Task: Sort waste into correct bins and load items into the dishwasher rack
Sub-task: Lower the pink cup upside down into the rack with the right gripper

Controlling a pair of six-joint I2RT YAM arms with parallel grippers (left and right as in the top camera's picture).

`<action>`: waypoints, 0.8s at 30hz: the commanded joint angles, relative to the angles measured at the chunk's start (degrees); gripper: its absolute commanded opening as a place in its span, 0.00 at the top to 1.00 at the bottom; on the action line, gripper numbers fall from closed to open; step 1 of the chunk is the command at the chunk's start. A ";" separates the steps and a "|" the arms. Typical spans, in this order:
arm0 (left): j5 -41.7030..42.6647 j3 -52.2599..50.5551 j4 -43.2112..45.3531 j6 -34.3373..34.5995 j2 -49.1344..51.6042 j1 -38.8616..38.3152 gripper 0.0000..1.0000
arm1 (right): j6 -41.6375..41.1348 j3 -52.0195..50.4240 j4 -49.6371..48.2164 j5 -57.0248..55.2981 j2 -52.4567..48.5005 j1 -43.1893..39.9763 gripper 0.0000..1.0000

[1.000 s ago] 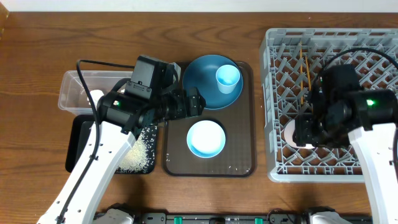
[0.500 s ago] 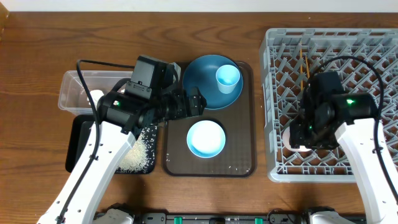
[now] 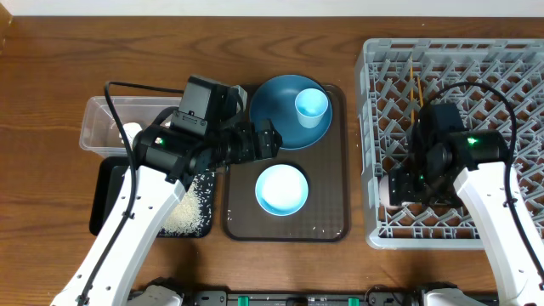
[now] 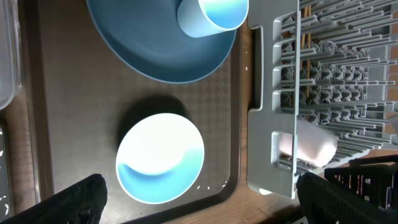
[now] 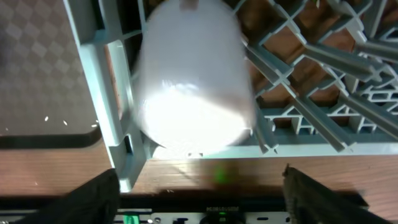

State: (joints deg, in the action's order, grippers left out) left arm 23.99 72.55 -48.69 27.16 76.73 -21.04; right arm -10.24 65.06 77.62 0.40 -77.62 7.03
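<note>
The white cup (image 5: 193,81) lies on its side in the near left corner of the grey dishwasher rack (image 3: 510,68). My right gripper (image 5: 202,196) stands open just behind it, holding nothing; from above, that gripper (image 3: 406,185) covers part of the cup (image 3: 392,189). My left gripper (image 4: 205,205) is open and empty above the brown tray, behind and left of the white bowl with a blue rim (image 4: 160,157). The light blue cup (image 3: 311,107) stands on the blue plate (image 3: 280,119). Rice grains (image 3: 191,208) lie in the black tray (image 3: 104,200). The clear tub (image 3: 106,123) sits behind it.
Thin wooden chopsticks (image 3: 416,89) lie in the rack's far part. The brown serving tray (image 3: 331,212) holds the plate and bowl, with a few rice grains near its front edge. The left arm's body (image 3: 170,149) overhangs both bins.
My right gripper's jaws have spread and let go of the white cup, which now rests in the rack's corner. The right arm shifted slightly left. The left arm has stayed put.
</note>
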 commanded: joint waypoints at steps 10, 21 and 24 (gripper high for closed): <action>-0.31 0.09 -0.15 -0.17 0.09 0.24 0.01 | -0.42 -0.24 -1.53 -0.15 -0.28 0.46 0.06; -0.31 0.09 -0.15 -0.15 0.09 0.24 0.01 | -0.44 -0.22 -5.22 1.55 -0.28 0.46 0.01; -0.31 0.09 -0.15 -0.17 0.09 0.24 0.01 | -0.48 -0.24 -5.01 1.79 -0.28 0.50 0.01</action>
State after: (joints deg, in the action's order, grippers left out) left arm 23.99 72.55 -48.71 27.16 76.73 -21.04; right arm -10.28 65.04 72.58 1.52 -77.62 7.03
